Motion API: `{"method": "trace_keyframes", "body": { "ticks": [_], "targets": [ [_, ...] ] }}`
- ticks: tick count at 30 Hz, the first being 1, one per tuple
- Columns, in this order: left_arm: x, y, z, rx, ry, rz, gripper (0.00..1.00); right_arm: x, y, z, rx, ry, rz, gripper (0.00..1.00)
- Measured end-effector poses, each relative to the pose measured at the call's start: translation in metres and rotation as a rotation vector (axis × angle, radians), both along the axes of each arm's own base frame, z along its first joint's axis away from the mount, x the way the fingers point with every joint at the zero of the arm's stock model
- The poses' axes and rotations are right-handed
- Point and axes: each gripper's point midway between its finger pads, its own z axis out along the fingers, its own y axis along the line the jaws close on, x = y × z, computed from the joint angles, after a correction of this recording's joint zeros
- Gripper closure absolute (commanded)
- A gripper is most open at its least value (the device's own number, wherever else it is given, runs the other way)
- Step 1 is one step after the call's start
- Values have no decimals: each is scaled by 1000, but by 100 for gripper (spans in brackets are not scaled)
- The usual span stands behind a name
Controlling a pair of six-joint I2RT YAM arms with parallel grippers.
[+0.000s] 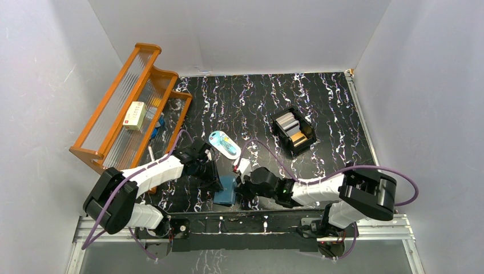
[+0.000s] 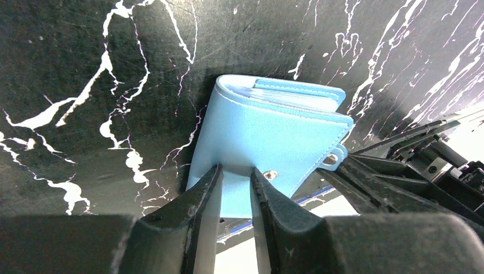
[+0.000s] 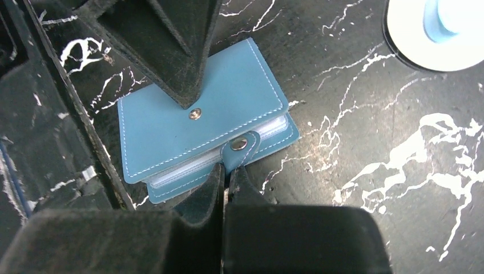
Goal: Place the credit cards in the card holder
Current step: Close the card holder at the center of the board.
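Left pincer [image 2: 237, 171] comes down on the card holder [image 3: 245, 85] from above, jaws partly apart and released. Both tips rest on the top cover close to the bare snap stud, and I read that as pinning the wallet down, not gripping it. The card holder lies shut on the dark marbled surface [image 1: 342, 114] just ahead of the arm bases, between the two pincers, with clear sleeves showing along its open edge. Its snap tab [image 3: 238, 144] sits off the stud, so the fastening looks undone. Just beyond lies a pale-blue oval item [image 1: 224, 142], apart from the wallet. Right pincer [image 3: 225, 170] is clenched at the tab's root. The strap's end disappears between the tips, so I judge it is nipping the tab, though I can't see the contact itself. Well to the right, the credit cards [image 1: 291, 125] sit in a black open bin [image 1: 313, 136].

The wallet looks light and soft, a stitched leather-like skin that will flex and skate on this glossy top unless held down. I'd take it by the tab or the free cover edge, not the spine, and peel gently so the sleeves don't crumple. The cards should be stiff, thin and slick, so an edge grip suits them better than a flat pinch.
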Motion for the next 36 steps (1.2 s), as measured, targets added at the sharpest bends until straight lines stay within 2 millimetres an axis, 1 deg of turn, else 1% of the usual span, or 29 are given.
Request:
{"method": "trace_keyframes", "body": {
  "ticks": [5, 10, 11, 15, 18, 21, 23, 24, 25, 27, 28, 29, 34, 35, 36],
  "targets": [
    [1, 2, -3, 17, 2, 5, 75, -1, -5, 8, 129, 49, -75, 100],
    [0, 1, -4, 18, 18, 2, 75, -2, -4, 15, 174, 31, -56, 100],
    [0, 1, -5, 18, 19, 2, 75, -4, -3, 15, 173, 21, -38, 98],
    [0, 1, -5, 19, 19, 2, 75, -5, -2, 13, 143, -14, 20, 83],
    [0, 0, -5, 15, 23, 4, 75, -6, 0, 9, 84, -18, 54, 66],
    [0, -3, -5, -3, 26, 13, 74, -5, 5, 15, 54, 12, 44, 50],
    [-1, -5, -4, -26, 30, 23, 71, -3, 9, 29, 62, 63, -3, 42],
    [-1, -6, -4, -35, 32, 28, 69, -4, 11, 39, 82, 98, -33, 41],
    [-1, -7, -3, -46, 31, 33, 69, -5, 11, 50, 113, 132, -61, 43],
    [-1, -9, -1, -64, 26, 35, 69, -9, 11, 67, 169, 201, -111, 46],
    [-2, -9, 0, -70, 25, 41, 69, -11, 9, 73, 193, 252, -152, 46],
    [-2, -10, 0, -76, 23, 44, 69, -11, 6, 75, 202, 297, -198, 46],
    [-4, -14, 1, -128, 20, 66, 71, -9, -14, 60, 125, 495, -481, 46],
    [-5, -15, 1, -138, 21, 69, 71, -8, -21, 56, 106, 547, -576, 46],
    [-5, -19, 2, -168, 28, 75, 70, -7, -25, 55, 102, 565, -614, 46]
  ]
}}
